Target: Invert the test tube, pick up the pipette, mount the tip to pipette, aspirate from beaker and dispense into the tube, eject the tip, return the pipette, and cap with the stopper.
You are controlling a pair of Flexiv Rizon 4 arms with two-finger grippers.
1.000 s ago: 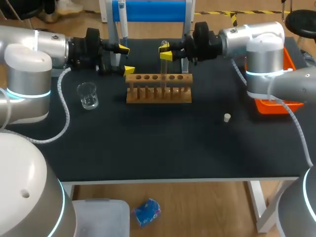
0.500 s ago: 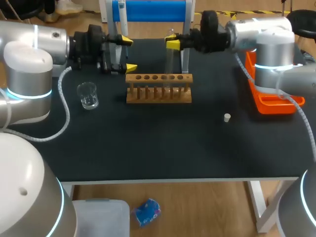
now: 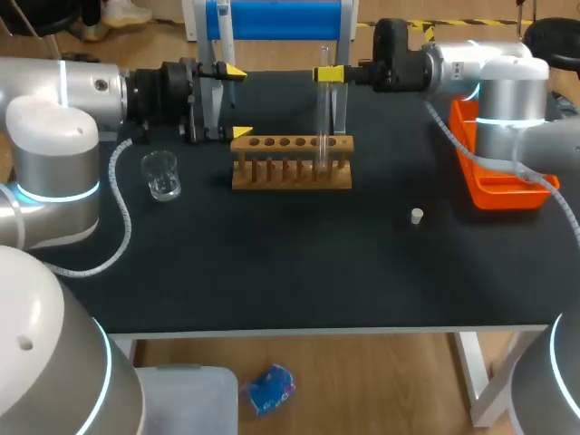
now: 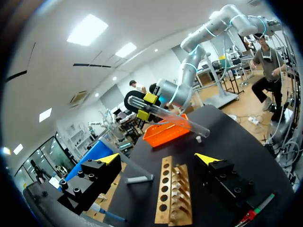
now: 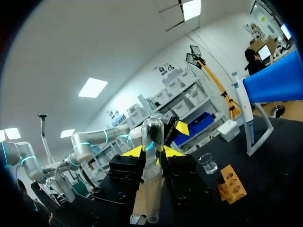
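Clamped on the test tube (image 3: 323,118), the right gripper (image 3: 328,74) has lifted it clear of the rack (image 3: 272,172) and should next turn it over, while the left gripper (image 3: 231,101) hangs wide open, empty.

- The test tube (image 3: 323,113) in the upper middle is clear glass, smooth and shiny.
- The rack (image 3: 272,178) under it is light brown wood and not shiny.
- The desk (image 3: 299,272) has a dull black top.
- The beaker (image 3: 161,177) at the left is clear, shiny glass.
- The stopper (image 3: 416,216) at the right looks pale and dull.
- The tray (image 3: 507,192) at the right edge is smooth orange plastic.
- The left gripper (image 3: 236,101) and right gripper (image 3: 328,74) have dull black bodies and yellow plastic tips.
- The left arm (image 3: 54,100) and right arm (image 3: 507,82) have smooth, shiny grey shells.
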